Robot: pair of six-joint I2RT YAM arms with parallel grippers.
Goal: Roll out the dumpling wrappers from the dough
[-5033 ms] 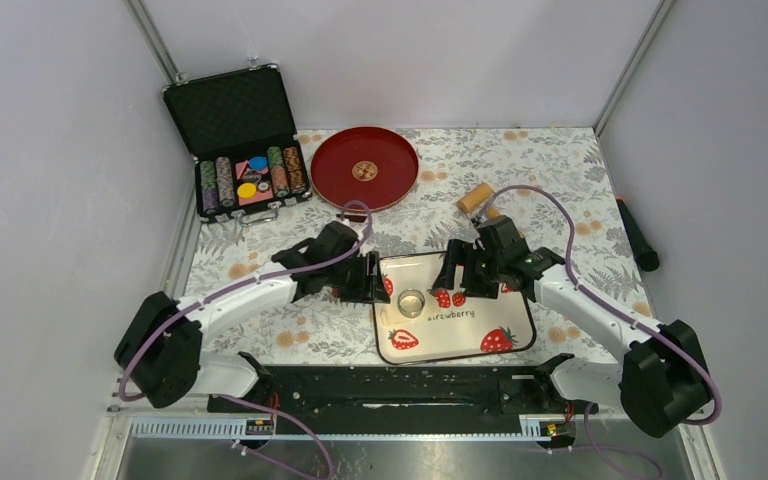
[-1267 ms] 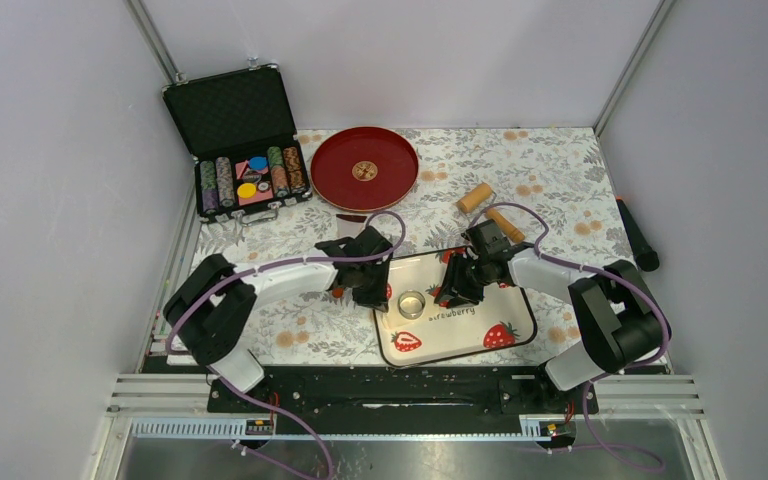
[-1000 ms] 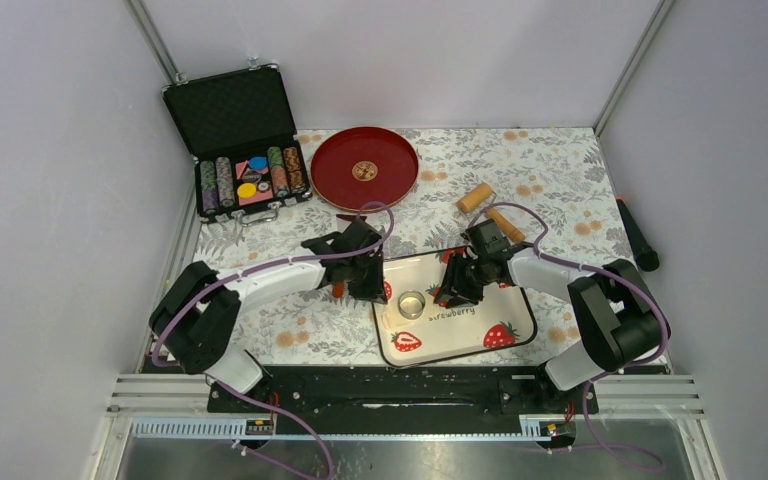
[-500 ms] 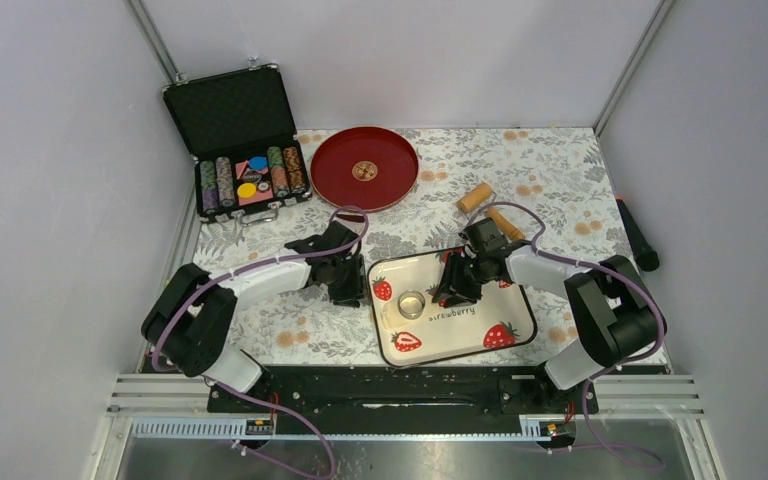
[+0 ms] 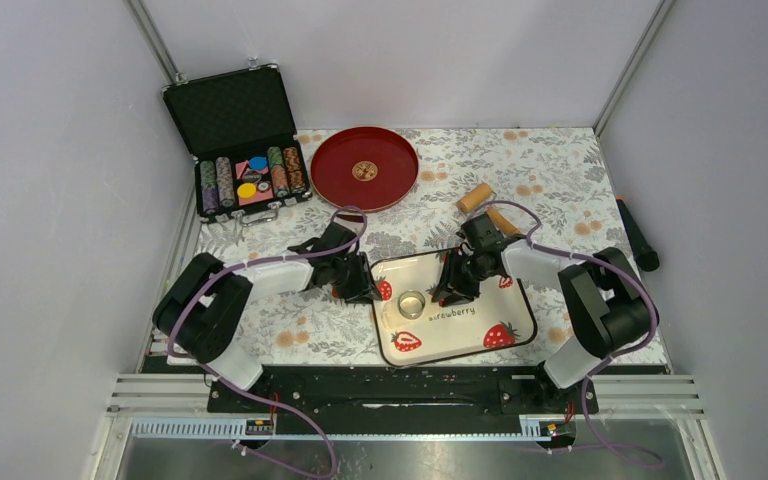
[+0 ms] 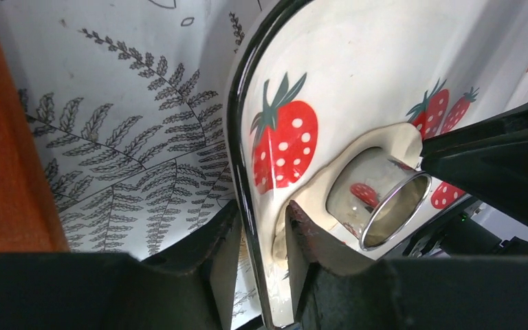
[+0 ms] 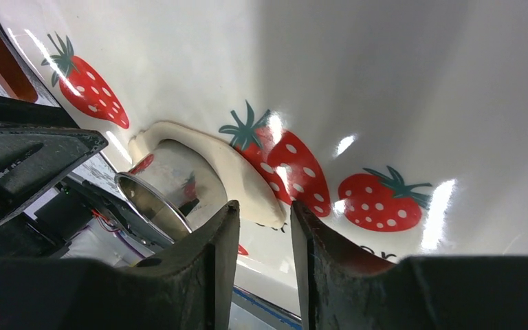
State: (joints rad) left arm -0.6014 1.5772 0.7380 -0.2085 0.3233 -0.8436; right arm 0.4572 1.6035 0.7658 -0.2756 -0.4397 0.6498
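The dough (image 7: 244,179) is a flattened pale sheet on the strawberry tray (image 5: 460,342). It lies around the metal ring cutter (image 5: 412,303), which stands in it (image 6: 378,206). My left gripper (image 6: 262,210) straddles the tray's left rim (image 6: 237,137), one finger outside and one inside by the dough (image 6: 392,137). Small gaps show on both sides of the rim. My right gripper (image 7: 264,206) is low over the tray, right of the cutter (image 7: 179,182). It is open, and the dough's edge lies just ahead of its fingertips. No dumpling wrappers are in view.
A tan wooden roller (image 5: 476,197) lies behind the tray, partly under the right arm's cable. The red plate (image 5: 364,168) and an open case of poker chips (image 5: 240,150) stand at the back left. A black tool (image 5: 638,238) lies at the right edge.
My left gripper has narrowed, drawn a little left off the tray's corner and come back to straddle its left rim. The right gripper has stayed by the cutter, its jaws much narrower.
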